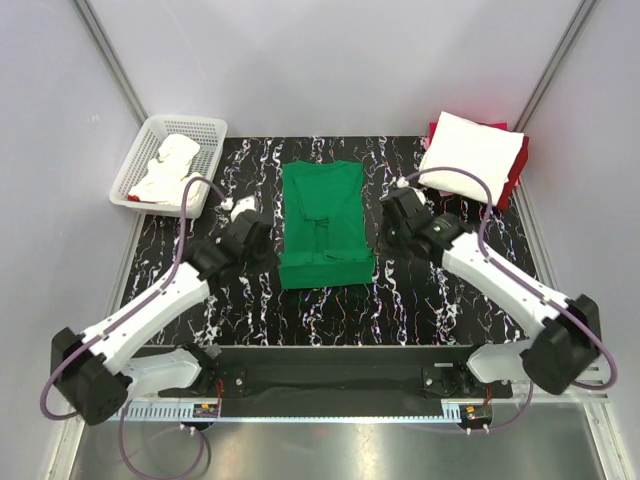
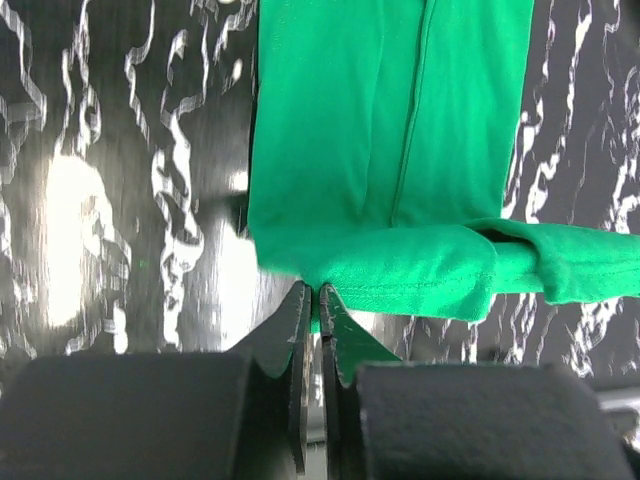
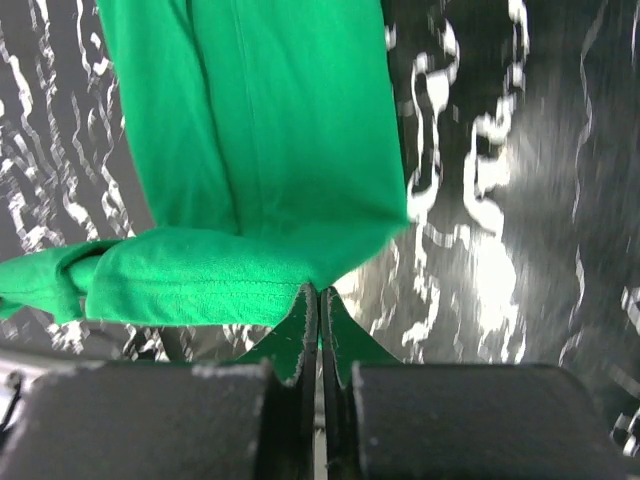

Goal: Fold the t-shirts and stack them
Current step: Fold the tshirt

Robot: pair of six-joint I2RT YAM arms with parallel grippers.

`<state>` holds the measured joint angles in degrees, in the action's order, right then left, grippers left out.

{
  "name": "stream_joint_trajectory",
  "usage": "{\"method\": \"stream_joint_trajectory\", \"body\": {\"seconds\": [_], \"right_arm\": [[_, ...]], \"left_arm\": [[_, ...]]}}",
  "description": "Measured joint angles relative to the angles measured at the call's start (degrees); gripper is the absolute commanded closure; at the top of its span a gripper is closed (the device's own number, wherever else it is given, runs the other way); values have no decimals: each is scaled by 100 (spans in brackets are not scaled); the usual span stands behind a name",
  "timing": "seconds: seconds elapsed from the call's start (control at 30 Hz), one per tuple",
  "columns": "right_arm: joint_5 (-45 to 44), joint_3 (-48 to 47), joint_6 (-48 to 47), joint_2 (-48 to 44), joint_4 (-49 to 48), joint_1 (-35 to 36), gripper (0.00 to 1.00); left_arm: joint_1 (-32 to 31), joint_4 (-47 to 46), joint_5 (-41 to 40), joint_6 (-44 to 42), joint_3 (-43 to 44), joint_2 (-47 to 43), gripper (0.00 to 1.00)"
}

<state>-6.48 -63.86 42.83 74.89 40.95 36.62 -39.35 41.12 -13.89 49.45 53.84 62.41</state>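
The left claw (image 2: 315, 290) fills the bottom of its own view, fingers almost together with a sliver of green caught in the slit: it pinches the near left corner of the green shirt (image 2: 390, 130) at its turned-over hem. The right claw (image 3: 318, 290) is pressed fully together, its tips holding the hem's near right corner. From above, the shirt lies with only its far part on the table (image 1: 420, 300), folded into a long strip with its near end turned over and held up, one claw at each side. A white shirt (image 1: 470, 150) rests folded on a red shirt (image 1: 518, 170) at the far right. At the far left a basket (image 1: 135, 165) holds crumpled white cloth (image 1: 172, 165).
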Motion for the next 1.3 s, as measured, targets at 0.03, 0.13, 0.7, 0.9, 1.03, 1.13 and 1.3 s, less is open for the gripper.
{"method": "stream_joint_trajectory", "body": {"seconds": [0.03, 0.13, 0.7, 0.9, 1.03, 1.13, 1.3], "right_arm": [[-2, -153, -146, 210, -37, -59, 100], [11, -485, -498, 765, -168, -236, 100], [656, -2393, -1613, 2988, -385, -1248, 100], [1069, -3121, -1834, 3945, -334, -1473, 66], [1266, -3864, -2009, 4684, -192, -1624, 33], [1353, -4640, -2057, 5198, 120, -1788, 29], [1362, -5040, -2111, 5165, 367, -2103, 27]], "left_arm": [[122, -98, 48, -153, 111, 205, 96], [470, -365, 280, -540, 470, 883, 97], [1641, -739, 1353, -1580, 2387, 3475, 98], [1853, -616, 1484, -1687, 2964, 4312, 75], [2024, -372, 1532, -1755, 3567, 4999, 40], [2177, -20, 1556, -1775, 4188, 5460, 33], [2328, 295, 1537, -1792, 4765, 5475, 32]]}}
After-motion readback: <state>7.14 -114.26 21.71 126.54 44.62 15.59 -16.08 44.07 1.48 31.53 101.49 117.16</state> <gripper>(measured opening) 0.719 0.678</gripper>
